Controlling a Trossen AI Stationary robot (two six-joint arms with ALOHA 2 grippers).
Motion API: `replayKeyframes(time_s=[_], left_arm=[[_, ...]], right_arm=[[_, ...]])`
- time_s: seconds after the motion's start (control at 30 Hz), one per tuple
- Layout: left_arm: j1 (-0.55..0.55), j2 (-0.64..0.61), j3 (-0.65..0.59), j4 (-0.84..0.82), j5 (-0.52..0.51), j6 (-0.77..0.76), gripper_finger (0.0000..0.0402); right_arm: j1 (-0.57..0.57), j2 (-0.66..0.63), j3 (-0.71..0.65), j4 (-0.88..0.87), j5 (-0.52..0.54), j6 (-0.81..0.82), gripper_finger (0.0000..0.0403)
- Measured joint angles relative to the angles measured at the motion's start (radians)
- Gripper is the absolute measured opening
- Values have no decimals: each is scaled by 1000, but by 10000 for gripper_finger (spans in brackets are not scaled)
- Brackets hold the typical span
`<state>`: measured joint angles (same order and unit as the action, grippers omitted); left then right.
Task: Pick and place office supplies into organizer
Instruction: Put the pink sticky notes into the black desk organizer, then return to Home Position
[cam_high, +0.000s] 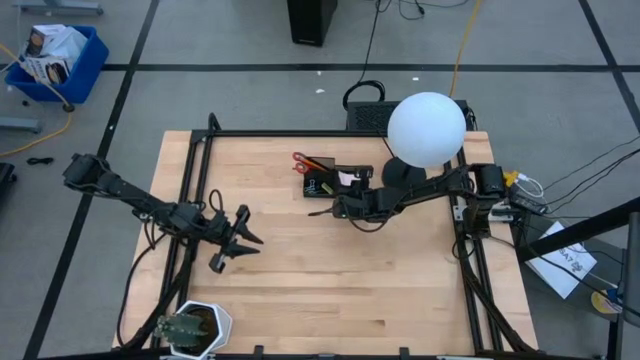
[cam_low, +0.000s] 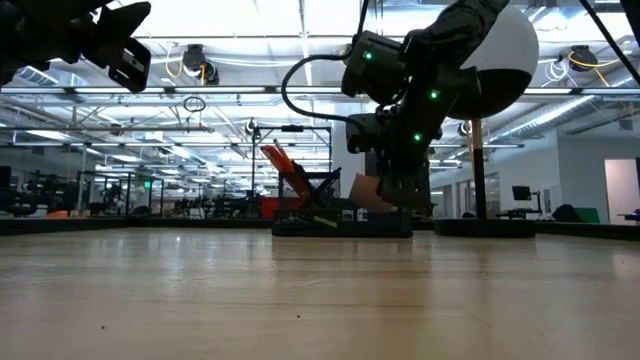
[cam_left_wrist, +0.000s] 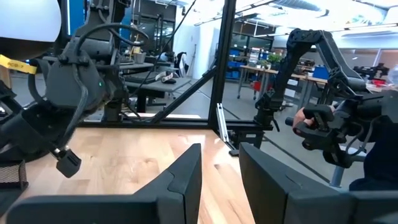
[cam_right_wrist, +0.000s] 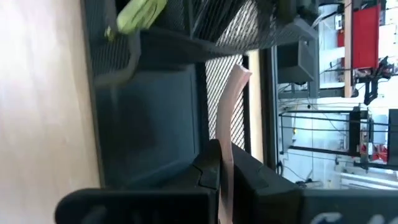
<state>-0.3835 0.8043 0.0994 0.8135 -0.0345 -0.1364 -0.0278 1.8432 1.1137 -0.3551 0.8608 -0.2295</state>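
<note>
Two arms in frame, one working. Left gripper (cam_high: 240, 243) sits over bare table (cam_high: 330, 290) on the left side, well away from the tray, fingers spread with nothing between them; left wrist view shows the same gap between its fingers (cam_left_wrist: 180, 180).

Moving right: tray (cam_high: 325, 180) is near the table's back edge, centre. Scissors (cam_high: 308, 161) stand in its back-left part, red handles up and leaning out to the left; in the low view their long axis tilts up-left (cam_low: 290, 172). A yellow-green piece (cam_high: 326, 187) lies in the tray's mesh section, also seen in the right wrist view (cam_right_wrist: 140, 14).

Right gripper (cam_high: 350, 195) reaches in from the right, at the tray's front-right corner. Its fingers (cam_right_wrist: 208, 171) are closed on the pink pad (cam_right_wrist: 227, 118), pinched edge-on. Pad's long axis runs straight out from the fingertips, free end over the tray's dark compartment beside the mesh wall. Low view: pad (cam_low: 368, 192) hangs under the gripper just above the tray rim, tilted.

Lamp (cam_high: 425, 130) stands right of the tray, behind the right arm.
</note>
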Motion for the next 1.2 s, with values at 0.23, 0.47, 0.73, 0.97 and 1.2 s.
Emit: replayKeyframes(time_s=[0.23,0.47,0.73,0.97,1.2], left_arm=[[-5,0,0,-1,0,-1,113],[-5,0,0,-1,8,-5,113],[-6,0,0,-6,8,-6,113],[-12,0,0,-9,8,-4,113],[-12,0,0,-8,4,-3,113]], right_arm=[[-25,-1,0,16,-108,-44,11],[-38,58,0,51,-104,-58,46],[-23,122,2,53,-101,-18,150],[15,54,0,46,-77,18,235],[96,-64,0,44,-82,32,264]])
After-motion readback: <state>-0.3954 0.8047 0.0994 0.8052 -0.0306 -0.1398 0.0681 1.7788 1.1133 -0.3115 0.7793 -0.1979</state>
